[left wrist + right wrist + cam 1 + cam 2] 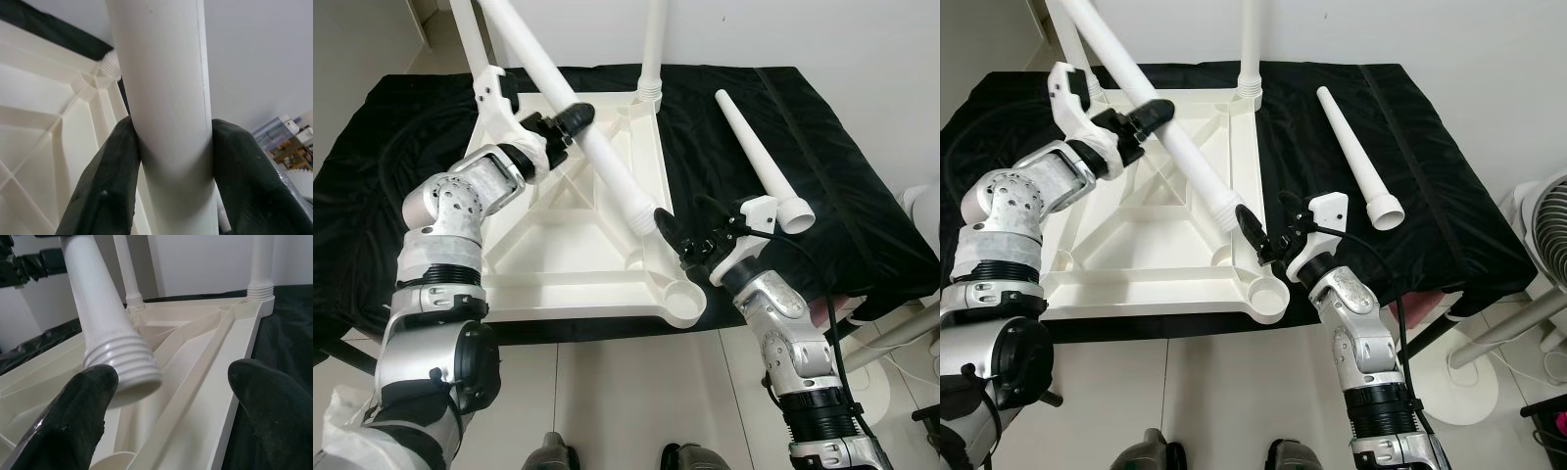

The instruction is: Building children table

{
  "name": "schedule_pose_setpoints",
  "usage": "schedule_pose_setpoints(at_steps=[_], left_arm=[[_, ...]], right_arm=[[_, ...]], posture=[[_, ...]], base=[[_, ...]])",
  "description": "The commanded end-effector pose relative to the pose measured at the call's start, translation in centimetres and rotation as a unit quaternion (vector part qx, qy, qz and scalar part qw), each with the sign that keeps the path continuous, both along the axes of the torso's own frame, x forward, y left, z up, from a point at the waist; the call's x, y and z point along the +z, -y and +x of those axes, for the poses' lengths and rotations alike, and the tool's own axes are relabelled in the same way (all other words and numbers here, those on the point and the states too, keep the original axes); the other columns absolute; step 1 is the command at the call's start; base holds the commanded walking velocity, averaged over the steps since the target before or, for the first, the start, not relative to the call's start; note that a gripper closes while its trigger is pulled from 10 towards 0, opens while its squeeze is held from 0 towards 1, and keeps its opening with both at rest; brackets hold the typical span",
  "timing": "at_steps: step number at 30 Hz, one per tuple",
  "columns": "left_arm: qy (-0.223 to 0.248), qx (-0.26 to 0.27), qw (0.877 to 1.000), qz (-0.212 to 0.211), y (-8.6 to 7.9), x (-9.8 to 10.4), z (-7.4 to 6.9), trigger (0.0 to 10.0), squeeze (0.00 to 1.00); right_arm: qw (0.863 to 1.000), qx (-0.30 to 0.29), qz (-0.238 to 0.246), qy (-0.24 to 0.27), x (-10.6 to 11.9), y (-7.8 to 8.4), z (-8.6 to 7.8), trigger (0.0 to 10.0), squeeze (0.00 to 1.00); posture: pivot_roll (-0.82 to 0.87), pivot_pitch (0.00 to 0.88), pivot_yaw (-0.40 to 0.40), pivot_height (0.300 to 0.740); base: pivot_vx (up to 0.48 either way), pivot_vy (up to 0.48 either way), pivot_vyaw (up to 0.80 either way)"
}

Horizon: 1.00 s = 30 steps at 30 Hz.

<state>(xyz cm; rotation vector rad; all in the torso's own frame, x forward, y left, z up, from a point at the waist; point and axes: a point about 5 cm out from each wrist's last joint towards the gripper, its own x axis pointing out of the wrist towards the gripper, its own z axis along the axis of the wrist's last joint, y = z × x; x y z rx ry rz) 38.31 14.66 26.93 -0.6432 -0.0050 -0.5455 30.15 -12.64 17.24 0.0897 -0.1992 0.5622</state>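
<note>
Third leg going in, and it's hanging at a slant over the flipped table

Left hand (570, 121) is clenched around the leg (597, 147) mid-shaft; right hand (680, 238) sits spread wide right by its ribbed end, gripping nothing. That end isn't over the empty corner socket (681, 294) yet, so I'd guess it could jam crooked or shove the table top (558, 284) across the black cloth (862, 225). Spare leg (759, 162) lies beside.

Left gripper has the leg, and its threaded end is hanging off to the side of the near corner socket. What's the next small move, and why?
Probably swing the leg's threaded end toward the open corner socket and tip it upright. The left gripper clamps it mid-shaft at a slant, its end above the tabletop's rib, short of the socket. The open right gripper beside that end could steady it.
</note>
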Motion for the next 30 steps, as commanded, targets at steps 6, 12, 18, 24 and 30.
schedule_pose_setpoints(at_steps=[6, 12, 18, 24, 30], left_arm=[[0.066, 0.026, 0.996, 0.045, 0.3, 1.4, -0.4, 10.0, 0.00], [0.121, 0.050, 0.986, 0.106, 1.6, 1.9, -0.9, 10.0, 0.00], [0.195, 0.062, 0.959, 0.198, 4.0, 1.8, -2.0, 10.0, 0.00], [0.211, 0.056, 0.952, 0.215, 5.3, 1.4, -2.5, 10.0, 0.00], [0.222, 0.036, 0.950, 0.218, 7.3, 0.7, -3.6, 10.0, 0.00]], right_arm=[[0.999, 0.044, -0.018, 0.006, 0.7, -0.7, -0.2, 10.0, 0.00], [0.997, 0.067, -0.029, 0.023, 1.5, -1.1, -0.3, 10.0, 0.00], [0.996, 0.044, -0.065, 0.050, 2.6, -1.6, 1.0, 10.0, 0.00], [0.994, 0.031, -0.086, 0.052, 2.8, -2.0, 1.7, 10.0, 0.00], [0.992, 0.048, -0.111, 0.039, 2.3, -3.9, 2.6, 10.0, 0.00]], posture=[[-0.03, 0.038, 0.021, 0.740], [-0.03, 0.032, 0.020, 0.740], [-0.03, 0.023, 0.017, 0.740], [-0.03, 0.023, 0.017, 0.740], [-0.02, 0.038, 0.013, 0.740]], base=[[0.000, 0.000, 0.00], [0.000, 0.000, 0.00], [0.000, 0.000, 0.00], [0.000, 0.000, 0.00], [0.000, 0.000, 0.00]])
